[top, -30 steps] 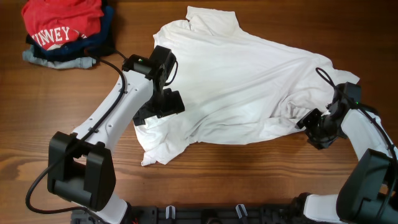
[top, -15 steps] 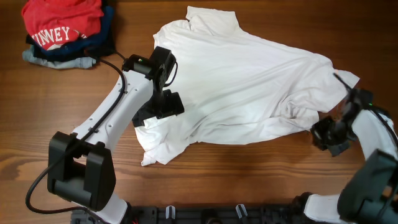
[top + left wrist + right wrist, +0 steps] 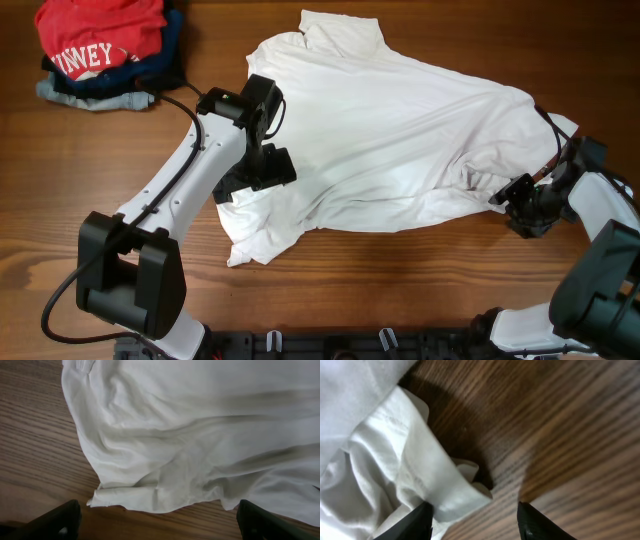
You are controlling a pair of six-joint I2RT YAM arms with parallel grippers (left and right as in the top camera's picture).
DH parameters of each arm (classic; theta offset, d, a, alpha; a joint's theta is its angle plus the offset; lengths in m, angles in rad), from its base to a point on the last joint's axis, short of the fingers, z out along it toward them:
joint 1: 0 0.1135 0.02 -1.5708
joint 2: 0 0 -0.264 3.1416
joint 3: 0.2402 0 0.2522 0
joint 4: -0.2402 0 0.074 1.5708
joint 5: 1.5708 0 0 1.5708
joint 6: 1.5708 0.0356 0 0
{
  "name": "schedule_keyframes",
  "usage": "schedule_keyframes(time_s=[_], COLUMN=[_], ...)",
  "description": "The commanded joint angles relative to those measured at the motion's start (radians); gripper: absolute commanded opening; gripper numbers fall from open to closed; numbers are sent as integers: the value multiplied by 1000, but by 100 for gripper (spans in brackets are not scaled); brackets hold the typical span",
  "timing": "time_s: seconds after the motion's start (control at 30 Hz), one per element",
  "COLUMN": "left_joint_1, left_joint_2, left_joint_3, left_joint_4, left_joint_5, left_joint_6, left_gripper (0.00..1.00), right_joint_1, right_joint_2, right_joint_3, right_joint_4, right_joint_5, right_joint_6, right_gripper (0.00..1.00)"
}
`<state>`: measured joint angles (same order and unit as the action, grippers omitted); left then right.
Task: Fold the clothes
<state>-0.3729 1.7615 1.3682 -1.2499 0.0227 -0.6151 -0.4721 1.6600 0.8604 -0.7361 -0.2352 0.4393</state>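
Clearly open, the right claw point(image 3: 477, 522) stood low near the counter's right edge, its two dark fingers point(image 3: 422, 520) parted beside a rolled hem of the white T-shirt point(image 3: 395, 460). The fold reached toward the gap and lay against one finger, but nothing was pinched. Seen from above, the right claw point(image 3: 527, 205) sat just beside the shirt's bunched corner, over bare wood.

The left claw point(image 3: 160, 522) was spread far wider. Its fingertips point(image 3: 62, 519) showed at opposite sides of the wrist view with nothing between them, above the shirt's crumpled edge and the wooden counter point(image 3: 35, 435). Overhead, the left claw point(image 3: 255, 175) hung over the garment's left side.

The T-shirt point(image 3: 400, 130) lay wrinkled and spread across the middle of the counter point(image 3: 400, 290), reaching toward the right edge. A pile of folded garments point(image 3: 110, 85), topped by a red shirt point(image 3: 100, 40) with white letters, sat in the far left corner, well apart from both claws.
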Motion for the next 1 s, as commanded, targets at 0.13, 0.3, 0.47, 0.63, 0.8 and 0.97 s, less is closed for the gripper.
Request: schedule_keyframes(time_s=[0.13,0.3,0.47,0.63,0.8,0.97], left_joint_1=[5,5,5,5,5,5], left_joint_2=[-14,-14,-14,-14,-14,-14], left_joint_3=[8,8,8,8,8,8], left_joint_4=[-6,-9,-12,-16,-19,-19], left_joint_5=[-13,-13,-13,-13,-13,-14], left_joint_6=[9,9,35,36,58,62], left_gripper=[100,100,100,100,100,100], right_joint_1=[2,-5,-34,-34,-93,-278], right_joint_2=[40,18,-109,-246,-304,-358], right_joint_3=[15,23,146,198,157,153], right_joint_4=[7,-14,-260,-472,-592,-599], right_joint_5=[37,40,204,306,348,299], right_joint_6=[42,70,141,266,329,294], right_gripper=[4,4,4,4,6,8])
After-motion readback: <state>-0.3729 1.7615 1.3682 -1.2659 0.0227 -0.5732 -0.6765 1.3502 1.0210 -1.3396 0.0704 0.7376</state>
